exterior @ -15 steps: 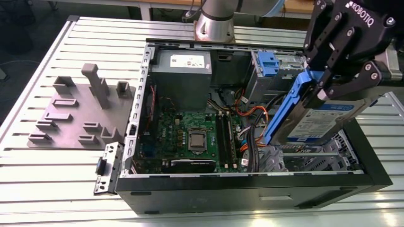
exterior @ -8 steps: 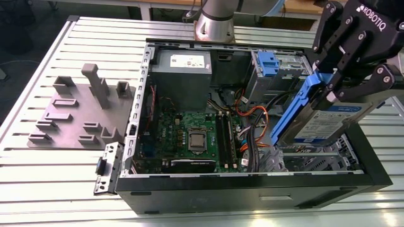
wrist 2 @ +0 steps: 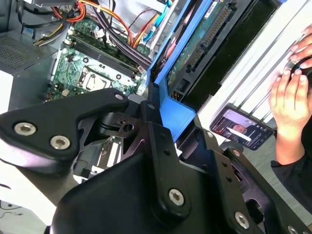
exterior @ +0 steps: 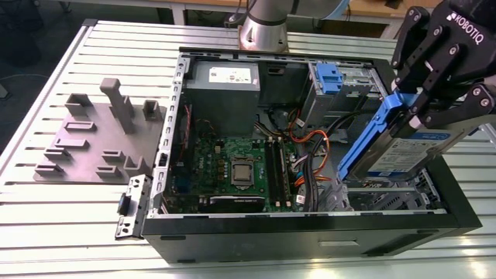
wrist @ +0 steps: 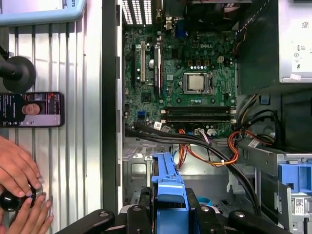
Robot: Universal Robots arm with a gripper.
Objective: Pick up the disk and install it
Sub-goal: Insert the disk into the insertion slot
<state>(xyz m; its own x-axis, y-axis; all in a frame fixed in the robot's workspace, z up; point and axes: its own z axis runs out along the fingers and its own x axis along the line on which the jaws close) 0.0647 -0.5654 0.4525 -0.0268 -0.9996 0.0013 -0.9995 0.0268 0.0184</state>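
Gripper: the gripper (exterior: 414,113) is clamped across the blue frame of the disk (exterior: 403,154), jaws closed firmly on it.
Disk: it hangs from the gripper in mid-air, tilted on its edge with its lower end inside the open computer case (exterior: 310,224). The blue-and-white label faces outward.
Done: the pick-up looks finished to me (the disk rests on nothing but the jaws).
Left: the seating. The disk sits in no slot yet, and the bare metal bay (exterior: 391,195) lies just beneath it.
In the way: a bundle of orange and black cables (exterior: 317,154) runs just beside the disk's lower corner. I'd judge it the likeliest thing to snag.
Further in: past the cables lies the green motherboard (exterior: 232,168). Beyond that is the grey power supply (exterior: 225,87), well apart from the gripper.
Behind the gripper: a small blue clip (exterior: 329,78) sits in the drive cage.
Outside the case: a grey fixture plate (exterior: 93,139) lies on the slatted table (exterior: 62,232), on the far side of the case from the gripper.
Bystander: in the first wrist view a phone (wrist: 31,109) lies on the table near the case wall. A person's hand (wrist: 17,168) rests close by.
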